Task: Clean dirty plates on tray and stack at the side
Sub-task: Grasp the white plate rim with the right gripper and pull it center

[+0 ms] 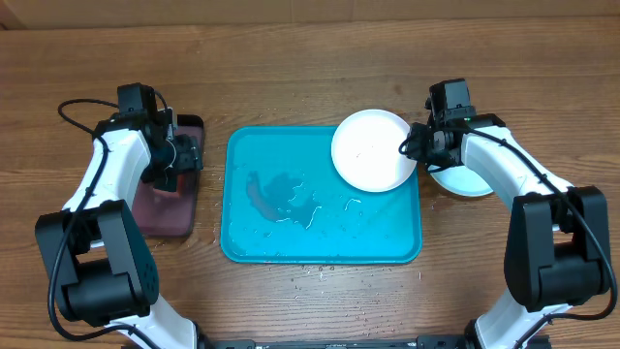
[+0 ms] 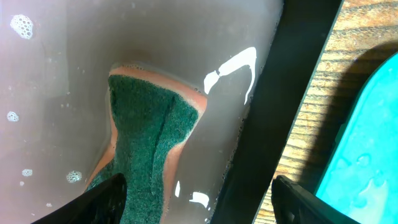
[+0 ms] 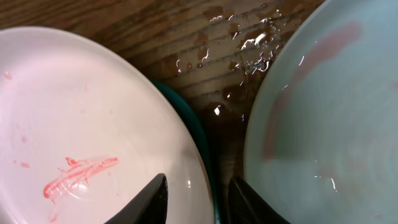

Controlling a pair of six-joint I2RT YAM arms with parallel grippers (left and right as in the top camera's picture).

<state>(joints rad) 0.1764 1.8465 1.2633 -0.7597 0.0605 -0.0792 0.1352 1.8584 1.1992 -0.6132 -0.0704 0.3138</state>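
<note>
A brown wood-grain worktop (image 1: 310, 58) fills the overhead view, and nothing of the room shows beyond it. At its centre lies the large turquoise plastic tray (image 1: 252, 145), with puddles on its floor. The round white plastic plate (image 1: 373, 150) sits on the tray's far right corner and overhangs the rim. The right end effector (image 1: 415, 145) is at that plate's outer edge. Just beside the tray's right side, a light blue plastic plate (image 1: 465, 184) rests on the wood, partly under the right arm. No third plate is visible. Left of the tray stands a small dark tray with a pinkish inside (image 1: 160, 208), and the left end effector (image 1: 184, 155) hangs over it.

In the left wrist view, the left end effector (image 2: 199, 205) is spread wide and grips nothing. A green scouring sponge (image 2: 146, 124) lies in cloudy water below it, on the side away from the turquoise tray.

In the right wrist view, the jaws of the right end effector (image 3: 199, 202) stand narrowly apart astride the white plate's rim. I cannot tell whether they pinch it. Red smears (image 3: 74, 177) mark the plate. Water droplets (image 3: 249, 43) bead on the wood between this plate and the blue one.

I judge the step to be wiping the white plate. The left arm should shift away from the turquoise tray, then drop and take the sponge by its narrow waist. The right should hold the rim firmly so the plate cannot skid on the wet tray. The wet wood beside the tray could also let a stacked plate slide.
</note>
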